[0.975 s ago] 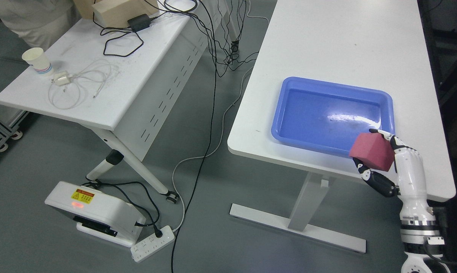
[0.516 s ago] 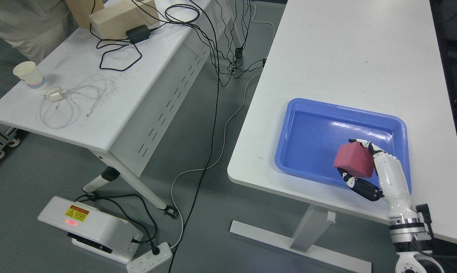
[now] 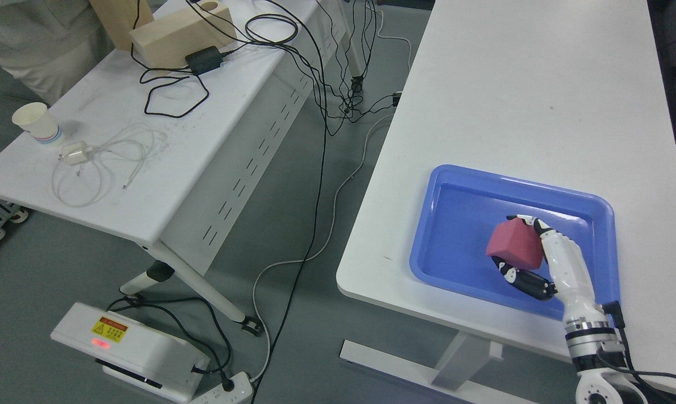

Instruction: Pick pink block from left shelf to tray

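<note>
The pink block (image 3: 514, 244) is a dull red-pink cube, held by my right hand (image 3: 518, 247), whose fingers curl round it from above and below. Hand and block are over the inside of the blue tray (image 3: 455, 224), the block over its middle. I cannot tell whether the block touches the tray floor. The tray lies on the white table (image 3: 511, 101) near its front edge. My right forearm rises from the lower right corner. My left arm does not show.
A second white table (image 3: 147, 163) at left carries a paper cup (image 3: 35, 122), a white cable, black cords and a wooden box (image 3: 180, 31). On the grey floor lie a white device (image 3: 127, 350), a power strip and cords. A person stands at the upper left.
The camera has shifted, so the whole scene slid down. My right hand carried the block from the tray's near right corner to over its inside.
</note>
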`<state>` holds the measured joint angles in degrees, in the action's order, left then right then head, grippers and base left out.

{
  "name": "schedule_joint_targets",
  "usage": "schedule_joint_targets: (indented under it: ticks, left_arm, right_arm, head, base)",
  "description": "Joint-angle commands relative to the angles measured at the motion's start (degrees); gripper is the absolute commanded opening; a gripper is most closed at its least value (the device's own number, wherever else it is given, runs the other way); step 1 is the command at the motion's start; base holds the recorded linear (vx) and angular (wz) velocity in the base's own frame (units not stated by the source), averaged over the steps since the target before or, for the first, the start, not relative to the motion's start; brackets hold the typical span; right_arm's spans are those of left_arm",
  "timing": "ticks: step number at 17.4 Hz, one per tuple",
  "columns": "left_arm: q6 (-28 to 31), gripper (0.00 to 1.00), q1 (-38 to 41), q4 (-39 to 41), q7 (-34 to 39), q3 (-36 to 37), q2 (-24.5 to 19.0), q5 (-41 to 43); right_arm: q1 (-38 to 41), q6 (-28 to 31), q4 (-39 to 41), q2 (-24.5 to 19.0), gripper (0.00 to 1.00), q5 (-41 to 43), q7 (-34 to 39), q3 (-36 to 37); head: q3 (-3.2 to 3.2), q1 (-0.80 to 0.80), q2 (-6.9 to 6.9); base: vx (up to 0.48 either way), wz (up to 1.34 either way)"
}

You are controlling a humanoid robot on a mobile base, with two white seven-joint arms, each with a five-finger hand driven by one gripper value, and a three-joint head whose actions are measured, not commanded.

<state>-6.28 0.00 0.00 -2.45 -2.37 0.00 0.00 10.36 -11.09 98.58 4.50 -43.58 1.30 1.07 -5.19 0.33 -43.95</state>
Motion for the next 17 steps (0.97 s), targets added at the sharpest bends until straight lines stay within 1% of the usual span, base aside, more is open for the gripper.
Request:
schedule_joint_targets:
  ticks: [1, 3, 5, 6, 7, 9, 10, 12, 13, 16, 17]
  left_arm:
    - [0.04, 1.0, -1.23, 1.0, -0.01, 0.0, -1.0, 0.09]
    - [0.04, 1.0, -1.23, 1.0, -0.01, 0.0, -1.0, 0.09]
    - [0.04, 1.0, -1.23, 1.0, -0.01, 0.0, -1.0, 0.09]
    - [0.04, 1.0, -1.23, 1.0, -0.01, 0.0, -1.0, 0.09]
    - [0.04, 1.0, -1.23, 1.0, -0.01, 0.0, -1.0, 0.09]
    - [0.04, 1.0, -1.23, 1.0, -0.01, 0.0, -1.0, 0.09]
    - [0.04, 1.0, -1.23, 1.0, -0.01, 0.0, -1.0, 0.09]
    - [0.04, 1.0, -1.23, 1.0, -0.01, 0.0, -1.0, 0.09]
    - [0.04, 1.0, -1.23, 1.0, -0.01, 0.0, -1.0, 0.09]
    - [0.04, 1.0, -1.23, 1.0, -0.01, 0.0, -1.0, 0.09]
    - [0.04, 1.0, -1.23, 1.0, -0.01, 0.0, -1.0, 0.09]
  right_arm:
    - [0.1, 2.3, -0.14, -0.81, 0.67, 2.26, 0.37, 0.51]
    - [0.27, 3.96, -0.14, -0.81, 0.77, 5.42, 0.29, 0.95]
    - [0.45, 4.76, -0.05, -0.81, 0.81, 8.14, 0.29, 1.48]
    - [0.45, 4.68, -0.05, -0.99, 0.85, 11.47, 0.2, 2.26]
    - [0.45, 4.76, -0.05, -1.16, 0.89, 16.9, 0.2, 3.06]
    - [0.01, 4.68, -0.05, -0.99, 0.93, 25.35, 0.55, 4.11]
    - [-0.08, 4.59, -0.05, -0.73, 0.98, 25.65, 0.64, 4.47]
    - [-0.08, 4.5, -0.05, -0.64, 1.0, 26.26, 0.55, 4.99]
    - [-0.08, 4.5, -0.05, -1.07, 1.0, 27.57, 0.46, 6.56]
    - [-0.08, 4.68, -0.05, -1.25, 1.0, 36.96, 0.46, 7.63]
    - [-0.08, 4.85, -0.05, -1.51, 1.0, 38.38, 0.46, 8.33]
  head:
    - [0.0, 0.0, 0.0]
    - [0.0, 0.0, 0.0]
    - [0.0, 0.0, 0.0]
    - [0.0, 0.0, 0.0]
    - [0.0, 0.0, 0.0]
    - [0.0, 0.0, 0.0]
    - [0.0, 0.0, 0.0]
    - [0.0, 0.0, 0.0]
    - [0.0, 0.0, 0.0]
    - [0.0, 0.0, 0.0]
    - [0.0, 0.0, 0.0]
  base:
    - [0.025, 0.0]
    - [0.013, 0.0]
    - [0.0, 0.0]
    - [0.0, 0.0]
    - [0.0, 0.0]
    - [0.0, 0.0]
    - [0.0, 0.0]
    - [0.0, 0.0]
    - [0.0, 0.0]
    - [0.0, 0.0]
    - [0.0, 0.0]
